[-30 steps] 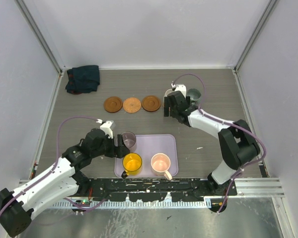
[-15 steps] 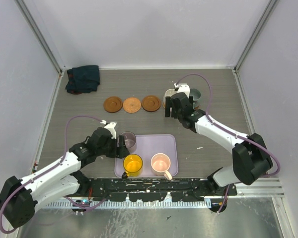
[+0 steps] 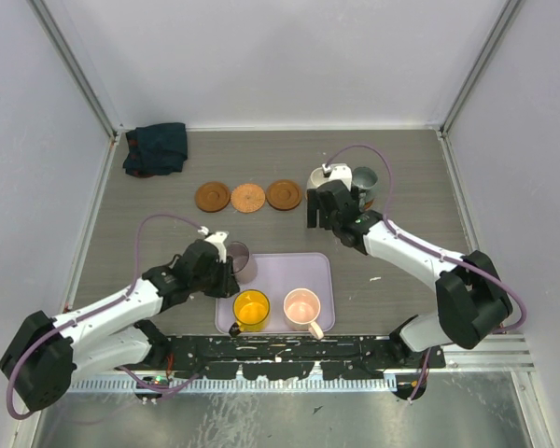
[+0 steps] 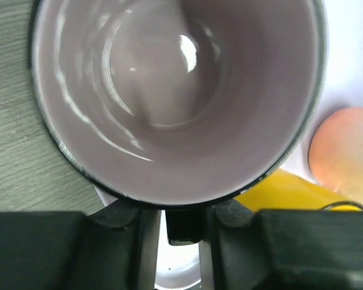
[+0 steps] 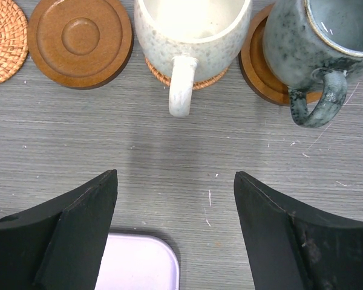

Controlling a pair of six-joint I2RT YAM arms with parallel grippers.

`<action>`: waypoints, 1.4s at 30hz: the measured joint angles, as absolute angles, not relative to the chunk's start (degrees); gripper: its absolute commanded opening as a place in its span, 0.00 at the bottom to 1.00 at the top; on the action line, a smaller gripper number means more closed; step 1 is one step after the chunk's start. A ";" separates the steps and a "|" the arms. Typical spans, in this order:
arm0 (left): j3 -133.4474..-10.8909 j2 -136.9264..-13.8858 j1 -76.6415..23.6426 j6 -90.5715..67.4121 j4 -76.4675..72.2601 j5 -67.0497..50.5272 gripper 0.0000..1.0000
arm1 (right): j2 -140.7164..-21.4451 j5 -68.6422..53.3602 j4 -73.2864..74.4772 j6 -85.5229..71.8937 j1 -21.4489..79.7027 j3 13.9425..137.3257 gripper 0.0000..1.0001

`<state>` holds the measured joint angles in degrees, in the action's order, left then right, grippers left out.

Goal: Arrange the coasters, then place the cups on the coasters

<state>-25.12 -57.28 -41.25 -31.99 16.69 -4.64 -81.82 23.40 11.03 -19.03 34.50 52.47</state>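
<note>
Pinched narrow around the handle of the purple cup (image 4: 175, 90): the left gripper (image 4: 181, 225), its fingers (image 4: 146, 244) close on either side and seemingly touching. Cup directly ahead of that gripper, mouth up, at the far-left corner of the tray (image 3: 280, 273), with bench (image 3: 168, 177) showing along its left side. Cannot tell whether resting on the tray or raised off it.

Spread wide and holding nothing: the right gripper (image 5: 175, 175), poised over bare bench between the tray and the far row. Just beyond its fingertips, not touching, the white cup (image 5: 190, 36) and the grey-green cup (image 5: 317, 42), each on 1 of the 5 coasters (image 3: 248, 197), handles turned toward the gripper.

Hard to make out: the purple cup's handle, mostly buried between the fingers (only a dark stub showing), and its base, out of sight below the rim. From above, white cup partly covered by the right arm. In the right wrist view, 1 of the coasters cut off at the left edge.

Looks: purple cup translucent, glossy inside. White cup cream and speckled, on a woven disc. Grey-green cup mottled, sitting off-centre on a dark wooden disc. Coasters in 1 far row, 3 of them bare. Yellow cup (image 3: 250, 308) and pink cup (image 3: 301, 304) side by side on the tray's near half, both empty.
</note>
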 measured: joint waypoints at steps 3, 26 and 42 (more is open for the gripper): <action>-25.78 -57.91 -41.69 -31.83 16.01 -2.96 0.03 | -81.82 23.42 11.03 -19.18 35.00 52.42 0.82; -45.01 -71.57 -51.22 -23.29 23.14 14.66 0.00 | -75.81 26.61 11.14 -20.32 38.39 46.35 0.76; -80.51 -104.20 -44.86 -18.13 31.20 20.14 0.00 | -67.26 33.32 14.41 -23.70 42.35 43.03 0.75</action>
